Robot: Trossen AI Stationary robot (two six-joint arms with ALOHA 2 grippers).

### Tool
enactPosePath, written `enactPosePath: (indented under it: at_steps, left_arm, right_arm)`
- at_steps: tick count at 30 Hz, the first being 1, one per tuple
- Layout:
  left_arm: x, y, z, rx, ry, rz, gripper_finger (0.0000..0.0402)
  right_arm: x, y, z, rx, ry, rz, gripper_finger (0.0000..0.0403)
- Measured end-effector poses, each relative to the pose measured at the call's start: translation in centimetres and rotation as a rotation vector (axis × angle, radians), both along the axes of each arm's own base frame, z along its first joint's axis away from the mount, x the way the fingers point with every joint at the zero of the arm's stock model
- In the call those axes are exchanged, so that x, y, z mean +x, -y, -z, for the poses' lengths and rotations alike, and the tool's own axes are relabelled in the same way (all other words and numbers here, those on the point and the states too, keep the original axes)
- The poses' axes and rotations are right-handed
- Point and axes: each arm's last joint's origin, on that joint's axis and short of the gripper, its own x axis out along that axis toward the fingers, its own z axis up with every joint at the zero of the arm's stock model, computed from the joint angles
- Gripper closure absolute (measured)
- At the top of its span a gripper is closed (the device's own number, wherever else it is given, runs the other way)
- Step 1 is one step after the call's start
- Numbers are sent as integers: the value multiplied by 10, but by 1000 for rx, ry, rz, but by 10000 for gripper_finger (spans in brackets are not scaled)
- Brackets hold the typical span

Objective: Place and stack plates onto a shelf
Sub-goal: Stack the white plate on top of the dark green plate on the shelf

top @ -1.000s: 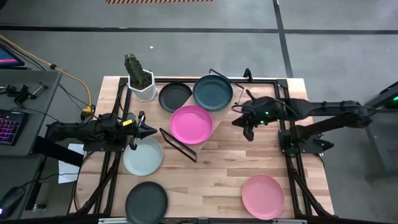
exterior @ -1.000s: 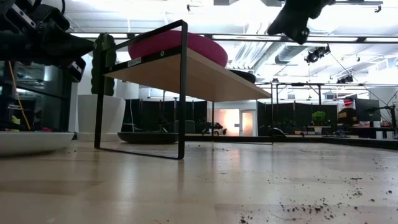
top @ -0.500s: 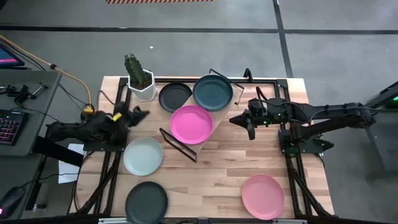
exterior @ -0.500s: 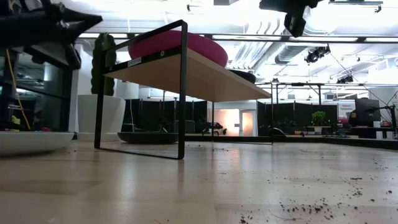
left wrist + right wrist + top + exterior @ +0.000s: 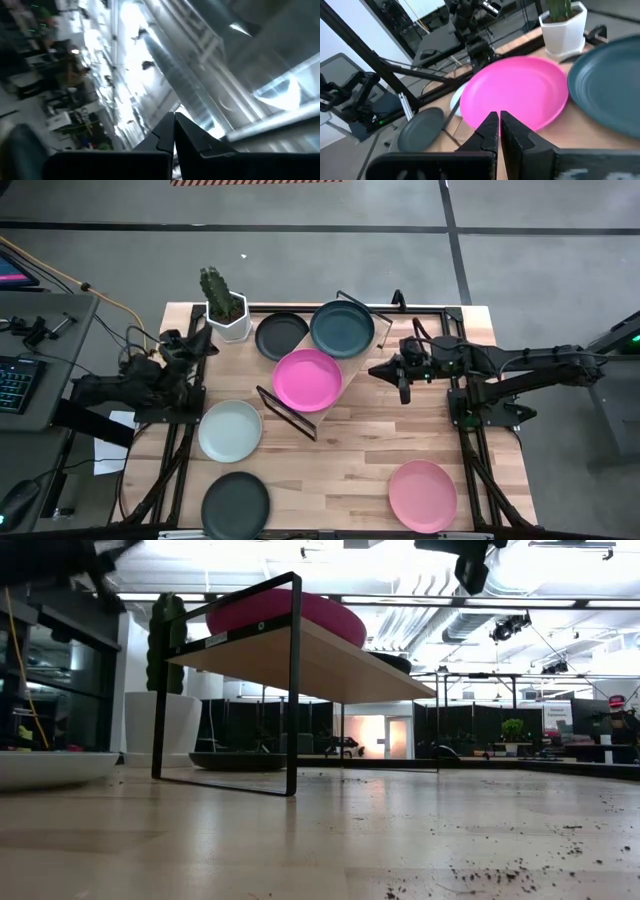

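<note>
Right pincer point(image 5: 385, 370) hung closed and empty just beside the shelf's point(image 5: 352, 368) right edge, aimed at the magenta plate point(image 5: 307, 379); left pincer point(image 5: 196, 342) also closed, empty, raised near the cactus pot point(image 5: 228, 315) at the bench's point(image 5: 340, 470) left edge, pointing up toward the ceiling in its wrist view

Magenta plate and dark teal plate point(image 5: 342, 328) sat on the shelf, side by side, not stacked. Black plate point(image 5: 281, 335) lay on the bench between pot and teal plate. Mint-white plate point(image 5: 230, 430), another dark plate point(image 5: 236, 502) and light pink plate point(image 5: 422, 495) lay apart on the bench, the last two well away from the shelf, the mint-white one close beside it

Plates looked stiff, shallow, matte, probably light, likely ceramic or hard plastic so chip risk if dropped. Flat centre gives nothing to pinch; judged best hold is the raised rim, one finger over and one under, pincer opened first. Thin rim may slip or tilt if gripped off-level
</note>
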Motion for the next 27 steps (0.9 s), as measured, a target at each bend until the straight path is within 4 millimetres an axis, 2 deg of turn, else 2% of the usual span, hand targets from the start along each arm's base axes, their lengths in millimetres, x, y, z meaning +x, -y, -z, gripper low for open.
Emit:
enactPosePath:
  at_steps: [3,7,9,12,16,19,22,27]
  left_arm:
    - [2,2,-30,106,-27,7,402]
    - [18,4,-71,302,-166,-32,402]
    - [29,5,-88,393,-263,-29,399]
    - [44,6,-102,472,-484,-6,386]
    - [52,6,-103,495,-830,74,350]
    - [53,7,-99,504,-1014,178,317]
    - [51,9,-88,480,-1172,299,285]
    - [42,13,-64,340,-1379,513,251]
  right_arm:
    - [1,1,-3,-31,28,18,403]
    - [1,2,-4,-52,43,54,403]
    - [1,2,-4,-53,43,61,403]
    - [1,2,-4,-54,42,62,403]
    - [1,2,-4,-61,42,60,403]
    - [1,2,-4,-61,41,60,403]
    - [1,2,-4,-61,41,61,403]
    - [1,2,-4,-47,39,64,403]
